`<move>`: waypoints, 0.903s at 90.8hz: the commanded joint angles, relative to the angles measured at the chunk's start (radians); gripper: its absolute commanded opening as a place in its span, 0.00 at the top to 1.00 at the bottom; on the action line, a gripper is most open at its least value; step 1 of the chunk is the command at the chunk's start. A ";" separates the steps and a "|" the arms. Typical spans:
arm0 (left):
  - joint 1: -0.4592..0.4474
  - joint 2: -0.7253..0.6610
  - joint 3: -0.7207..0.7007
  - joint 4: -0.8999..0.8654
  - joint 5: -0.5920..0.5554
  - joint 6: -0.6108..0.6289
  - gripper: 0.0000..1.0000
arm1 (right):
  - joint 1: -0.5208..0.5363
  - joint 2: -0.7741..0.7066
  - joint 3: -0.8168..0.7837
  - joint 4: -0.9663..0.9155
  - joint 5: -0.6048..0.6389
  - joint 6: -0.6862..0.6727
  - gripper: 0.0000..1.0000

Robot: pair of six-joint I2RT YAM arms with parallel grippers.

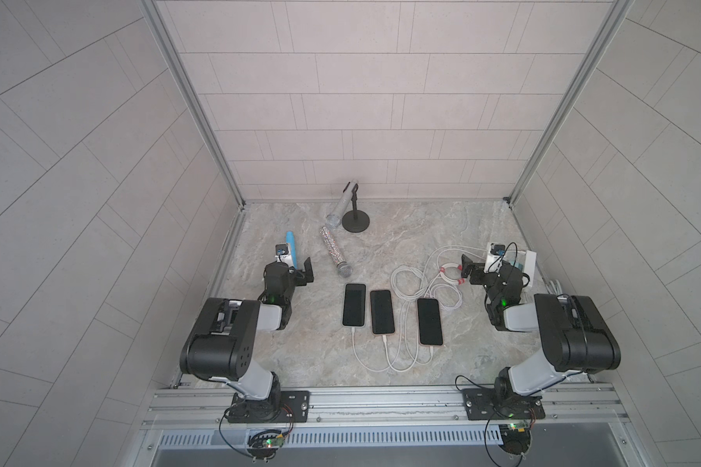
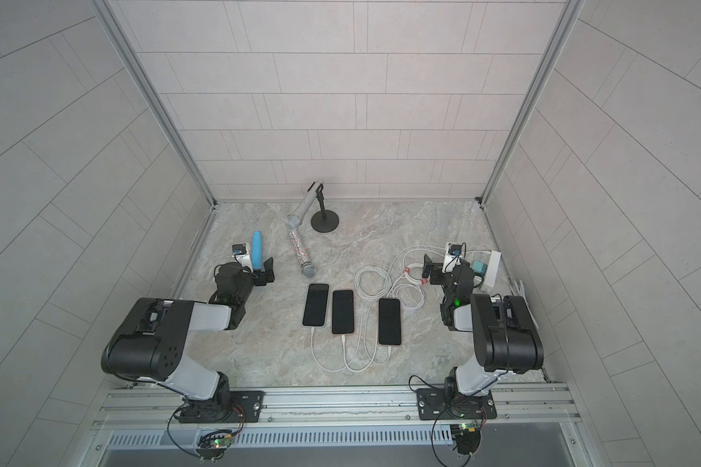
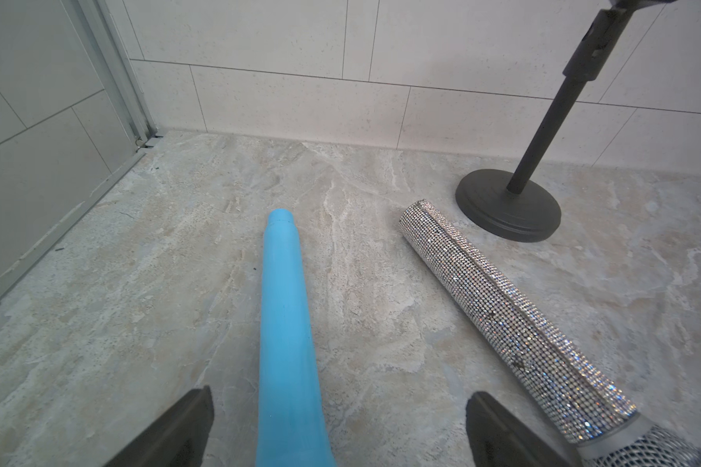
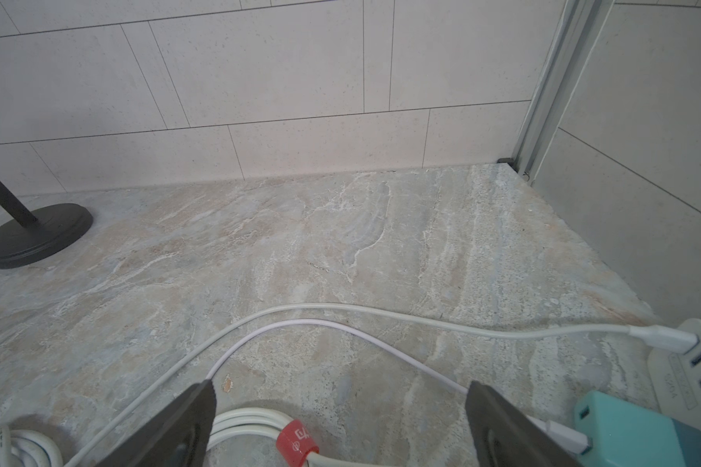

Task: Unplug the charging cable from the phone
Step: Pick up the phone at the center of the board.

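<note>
- Nothing of the job is done yet, as I read it: all three phones on the worktop (image 1: 401, 226) have a white cable in their near ends, seen in both top views.
- The left phone (image 1: 354, 305), the middle phone (image 1: 382, 311) and the right phone (image 1: 430, 321) lie face up in a row between my two claws, nearer the rail than either claw.
- The task does not say which phone; I cannot tell from these views which one is meant.
- The cables (image 1: 385, 356) loop toward the rail from the plugs, then run back past the right phone to a white charger block (image 4: 697, 364) just beside the right claw.
- My left claw (image 1: 306, 271) is spread wide and holds nothing; it hangs over a blue tube (image 3: 286, 323), which lies between its fingers (image 3: 179, 428) in the wrist view without any visible contact.
- A glittery microphone (image 3: 514, 319) lies just to that claw's inner side, with a black stand (image 3: 508, 210) beyond it.
- My right claw (image 1: 465, 269) is also wide apart and empty, sitting over a bundled coil of cable with a red tie (image 4: 298, 438), next to a teal plug (image 4: 632, 428).
- Neither claw is near a phone's plug end; both sit well apart from it.
- Left to do, in my judgement: bring one claw to steady a phone, the other to pinch the plug, and pull it straight out.
</note>
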 commanded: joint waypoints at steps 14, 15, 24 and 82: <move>-0.114 -0.218 0.060 -0.241 -0.297 0.050 0.00 | 0.074 -0.222 0.007 -0.214 0.057 -0.055 0.00; -0.116 -0.229 0.070 -0.265 -0.309 0.042 0.00 | 0.076 -0.238 0.020 -0.248 0.060 -0.050 0.00; -0.121 -0.331 0.189 -0.572 -0.387 -0.097 0.00 | 0.079 -0.349 0.153 -0.617 0.127 0.103 0.00; -0.068 -0.495 0.613 -1.646 0.095 -0.445 0.01 | 0.120 -0.608 0.348 -1.325 -0.288 0.532 0.00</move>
